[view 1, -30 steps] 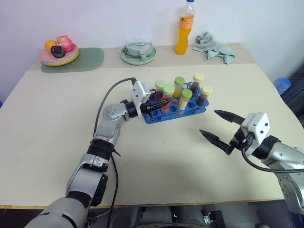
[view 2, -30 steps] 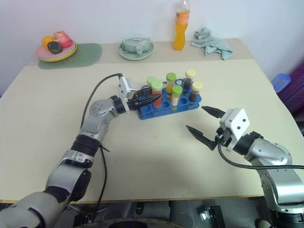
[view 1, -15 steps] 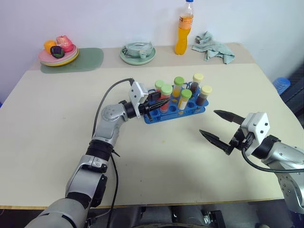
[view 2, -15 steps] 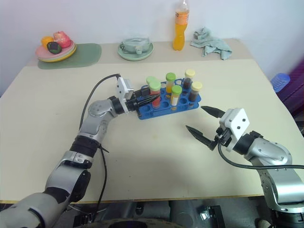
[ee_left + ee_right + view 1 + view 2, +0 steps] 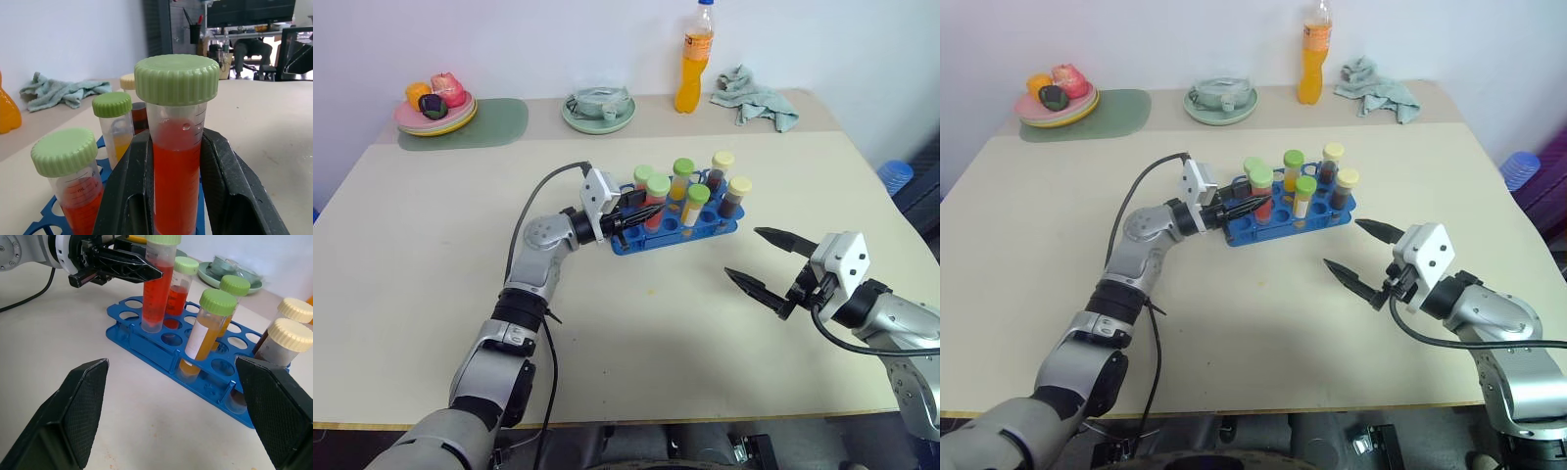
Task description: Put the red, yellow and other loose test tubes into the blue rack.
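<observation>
Over the blue rack (image 5: pixel 677 223), left tool (image 5: pixel 644 212) level, seemingly clamping red tube (image 5: pixel 157 286)

This looks like a robotics lab or workshop set up for bench trials. A plain beige table (image 5: pixel 431 294) stands against a white wall. Past the left pincer (image 5: pixel 171 196), in its wrist view, there are dark monitors (image 5: pixel 249 11), a pegboard wall with a tool cup (image 5: pixel 194 33), and a seated person (image 5: pixel 247 51) at a desk.
</observation>
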